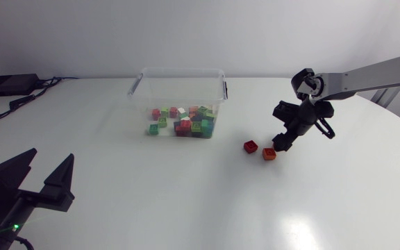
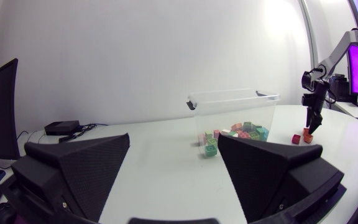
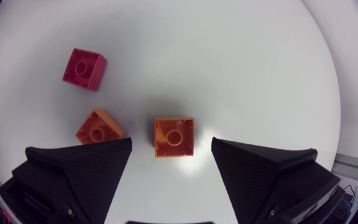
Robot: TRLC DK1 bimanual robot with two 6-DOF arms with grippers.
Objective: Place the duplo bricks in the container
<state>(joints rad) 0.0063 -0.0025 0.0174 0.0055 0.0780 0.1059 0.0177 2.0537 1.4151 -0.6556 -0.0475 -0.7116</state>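
Right end effector [image 1: 282,144]: fingers apart, empty, hovering over orange brick [image 3: 173,137]. The brick sits stud-down on the bench [image 1: 186,201] between the fingers, untouched. Second orange brick [image 3: 99,126] lies just beside one finger, turned at an angle; red brick [image 3: 84,68] is further ahead. Likely light, rigid, slick plastic, so pinch two opposite flat walls, squared up or it may twist out. Container [image 1: 217,97] is well apart, with many bricks inside. Left end effector [image 2: 174,149]: fingers apart, empty, far off.
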